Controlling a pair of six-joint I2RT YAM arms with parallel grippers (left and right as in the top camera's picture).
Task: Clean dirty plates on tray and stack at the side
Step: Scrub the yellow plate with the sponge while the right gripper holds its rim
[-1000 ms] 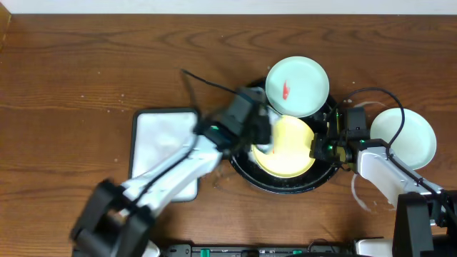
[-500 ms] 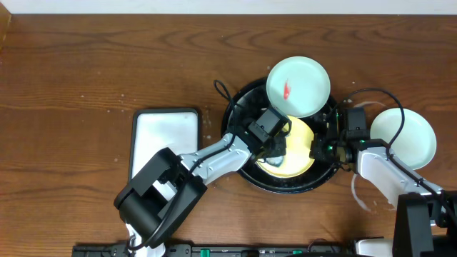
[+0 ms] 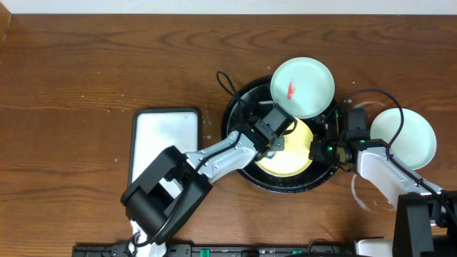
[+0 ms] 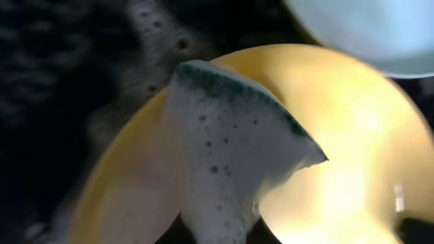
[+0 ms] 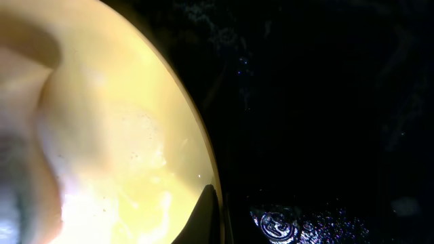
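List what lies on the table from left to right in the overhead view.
white rectangular tray → round black tray → pale mint plate on the bare table at the far right. The yellow plate and the red-smeared mint plate overlap within the black tray's span, so they are left out.

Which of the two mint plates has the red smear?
The mint plate resting over the upper-right rim of the tray: a red smear shows near its middle. The other mint plate, on the table right of the tray, looks unmarked.
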